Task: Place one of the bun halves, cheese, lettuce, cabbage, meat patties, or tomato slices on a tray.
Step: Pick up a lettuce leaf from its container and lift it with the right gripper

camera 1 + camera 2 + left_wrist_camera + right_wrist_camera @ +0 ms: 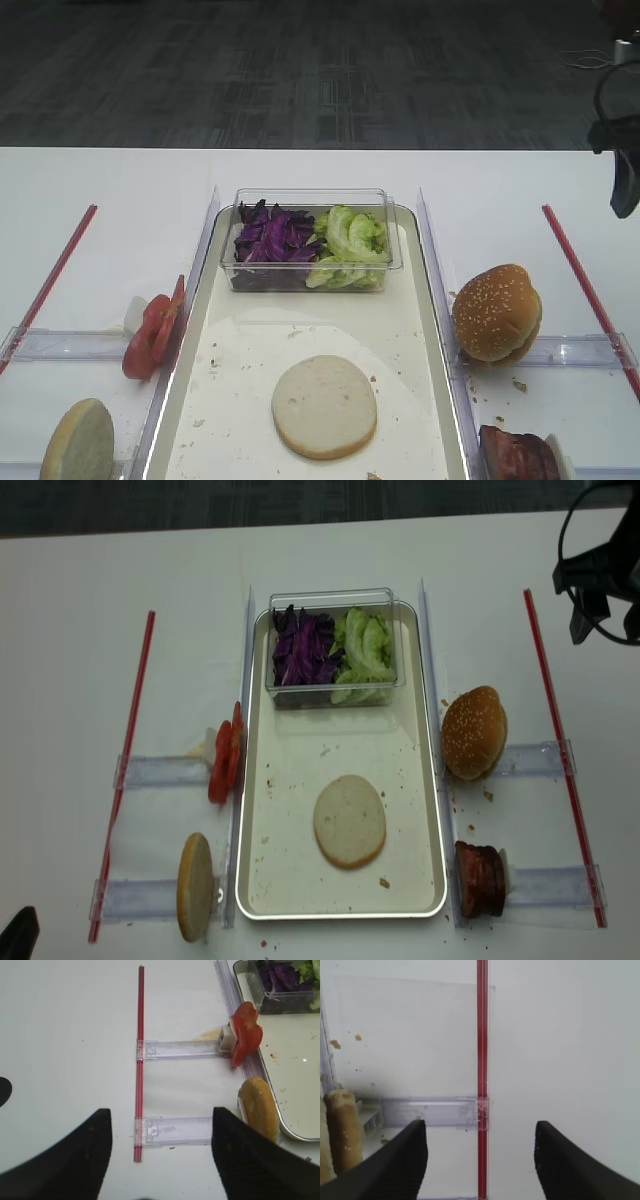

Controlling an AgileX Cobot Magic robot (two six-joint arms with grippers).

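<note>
Silvery-rimmed tray point(432, 780) holds one bun half point(349, 820) flat at centre, while the right gripper point(480, 1160), spread and empty, hovers outside the red strip point(482, 1060), patties point(481, 878) lying nearest it, toward the tray.

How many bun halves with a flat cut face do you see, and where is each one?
2. One bun half lies flat on the tray. The other bun half stands on edge left of the tray, near its front corner. None appears hidden.
</note>
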